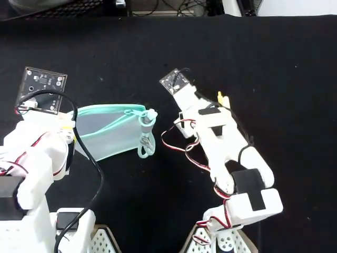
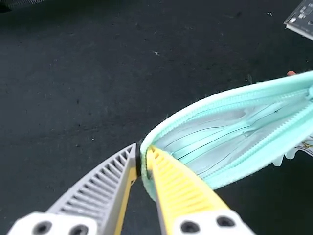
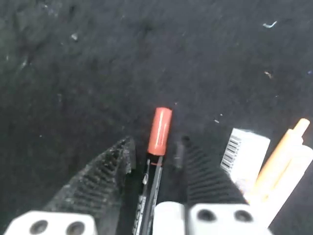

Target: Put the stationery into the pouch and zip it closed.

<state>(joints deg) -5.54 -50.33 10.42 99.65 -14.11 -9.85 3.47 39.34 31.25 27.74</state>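
low in the high view the two white arms rise from their bases, and the black cloth runs wide and bare across the upper right to the table's far edge at the top of the frame. at left, the left gripper has its ribbed grey and yellow jaws pressed nearly together, pinching the end seam of the pouch. this is a soft mint-green fabric pouch lying flat left of centre, its toothed zipper mouth gaping. the zipper pull sits at the pouch's right end, with a loop hanging below it. in the right wrist view the right gripper stands spread, one dark ribbed jaw on each side of the pen, a slim barrel with a smooth red cap lying on the cloth; whether either jaw touches it i cannot tell. near the pen lies a white block eraser, with an orange-tipped white stick just beside it.
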